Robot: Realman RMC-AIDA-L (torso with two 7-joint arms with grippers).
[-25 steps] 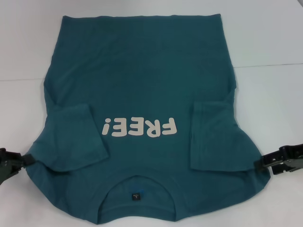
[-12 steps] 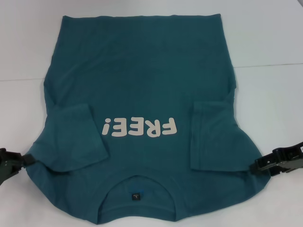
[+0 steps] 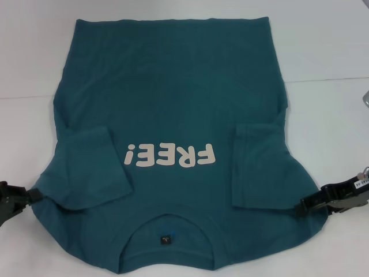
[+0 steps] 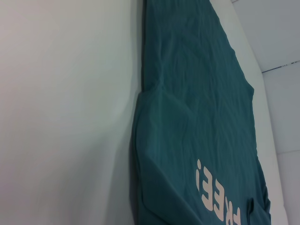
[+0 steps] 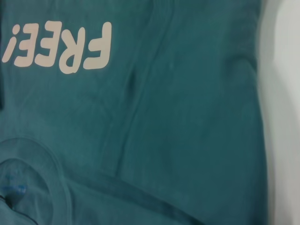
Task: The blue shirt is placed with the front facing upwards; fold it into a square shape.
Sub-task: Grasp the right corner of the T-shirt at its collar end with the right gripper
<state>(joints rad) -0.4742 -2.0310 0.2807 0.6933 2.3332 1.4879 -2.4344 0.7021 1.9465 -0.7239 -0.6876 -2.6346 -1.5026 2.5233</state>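
The blue shirt (image 3: 173,104) lies flat on the white table, front up, with its neck towards me and the hem far away. Both short sleeves are folded inward onto the chest, on either side of the pale "FREE!" lettering (image 3: 170,155). A small dark label (image 3: 166,238) shows inside the round neck. My left gripper (image 3: 31,196) sits at the shirt's left shoulder edge. My right gripper (image 3: 304,205) reaches onto the right shoulder edge. The left wrist view looks along the shirt (image 4: 197,117), and the right wrist view looks down on the shirt's chest (image 5: 187,117).
The white table (image 3: 328,46) surrounds the shirt, with a thin seam line (image 3: 328,79) running across it. A small grey object (image 3: 365,98) pokes in at the right edge of the head view.
My right gripper has moved inward to the left, from beside the shirt's right shoulder onto its edge. The left gripper and the shirt have stayed where they were.
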